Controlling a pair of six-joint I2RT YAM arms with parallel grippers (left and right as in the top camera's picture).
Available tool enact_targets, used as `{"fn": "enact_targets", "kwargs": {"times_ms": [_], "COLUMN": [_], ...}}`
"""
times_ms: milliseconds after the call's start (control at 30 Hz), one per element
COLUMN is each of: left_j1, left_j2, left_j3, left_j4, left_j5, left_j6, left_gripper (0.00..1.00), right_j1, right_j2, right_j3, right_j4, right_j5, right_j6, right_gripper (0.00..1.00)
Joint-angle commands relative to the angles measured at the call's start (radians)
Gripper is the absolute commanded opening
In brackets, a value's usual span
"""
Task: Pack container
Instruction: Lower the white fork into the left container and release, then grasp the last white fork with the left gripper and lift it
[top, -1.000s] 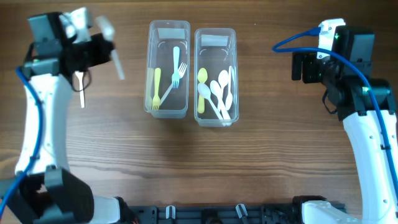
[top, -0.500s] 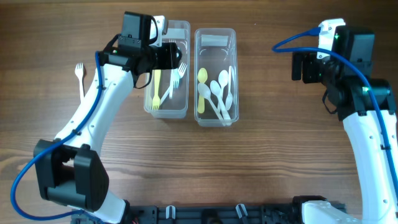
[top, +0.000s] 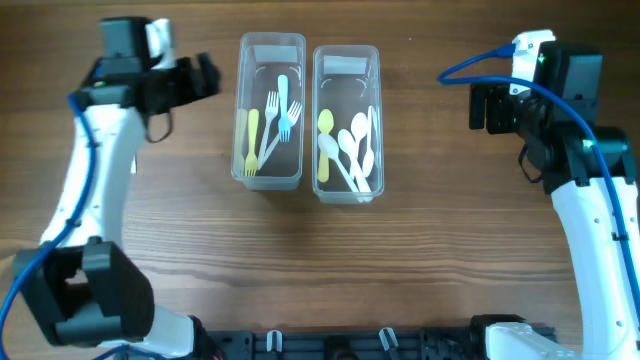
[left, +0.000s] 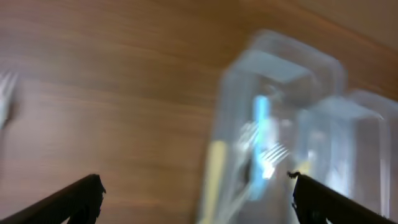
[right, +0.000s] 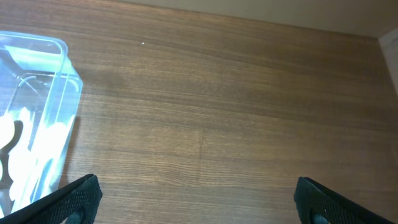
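A: Your left fingers stand wide apart with nothing between them, over the tabletop toward its far left corner.

B: The fork container sits just to their right, near but not touching, by the middle of the far edge. Your left wrist view is blurred, but it shows the container ahead of the tips, nearer the right-hand one.

A: In it lie a yellow fork, a blue fork and two white forks, all lengthwise.

B: Just beside it, on the right, is the spoon container, holding a yellow spoon and several white spoons.

A: Your right fingers are spread apart too and hold nothing. They hover toward the far right corner, well apart from the spoon container. Only its end shows at the left edge of your right wrist view.

B: There is a pale smear at the left edge of your left wrist view. It is a white fork lying on the tabletop.
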Motion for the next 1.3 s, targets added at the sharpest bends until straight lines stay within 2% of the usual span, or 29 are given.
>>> {"fn": "enact_targets", "kwargs": {"times_ms": [0,200,433,500,567,800,900,1067,1100,1133,1233,1267], "left_j1": [0.140,0.290,0.307,0.307,0.307,0.303,0.301,0.301,0.301,0.301,0.301,0.301], "left_j2": [-0.025,0.034,0.259,0.313,0.351,0.389,0.408,0.469,0.476,0.481,0.481,0.480], "left_j3": [-0.003,-0.017,-0.020,-0.020,-0.020,-0.024,-0.025,-0.025,-0.025,-0.025,-0.025,-0.025], "left_j4": [-0.061,-0.069,-0.025,0.003,0.034,0.134,0.153,0.171,0.173,0.173,0.166,0.159], "left_j5": [-0.159,-0.187,-0.109,-0.109,-0.107,-0.082,-0.082,-0.056,-0.052,-0.044,-0.037,-0.037], "left_j6": [0.005,0.109,0.269,0.313,0.320,0.331,0.369,0.399,0.399,0.399,0.394,0.394], "left_gripper": [1.00,0.99,0.96,0.89,0.74,0.75,0.70,0.68,0.64,0.54,0.17,0.11], "right_j1": [-0.002,-0.002,-0.002,-0.002,-0.002,-0.002,-0.002,-0.002,-0.002,-0.002,-0.002,-0.002], "right_j2": [0.009,0.009,0.009,0.009,0.009,0.009,0.009,0.009,0.009,0.009,0.009,0.009], "right_j3": [0.007,0.007,0.007,0.007,0.007,0.007,0.007,0.007,0.007,0.007,0.007,0.007], "right_j4": [0.002,0.002,0.002,0.002,0.002,0.002,0.002,0.002,0.002,0.002,0.002,0.002], "right_j5": [0.021,0.021,0.021,0.021,0.021,0.021,0.021,0.021,0.021,0.021,0.021,0.021], "right_j6": [-0.006,-0.006,-0.006,-0.006,-0.006,-0.005,-0.006,-0.006,-0.006,-0.006,-0.006,-0.006], "right_gripper": [1.00,1.00,1.00,1.00,1.00,1.00,1.00,1.00,1.00,1.00,1.00,1.00]}}
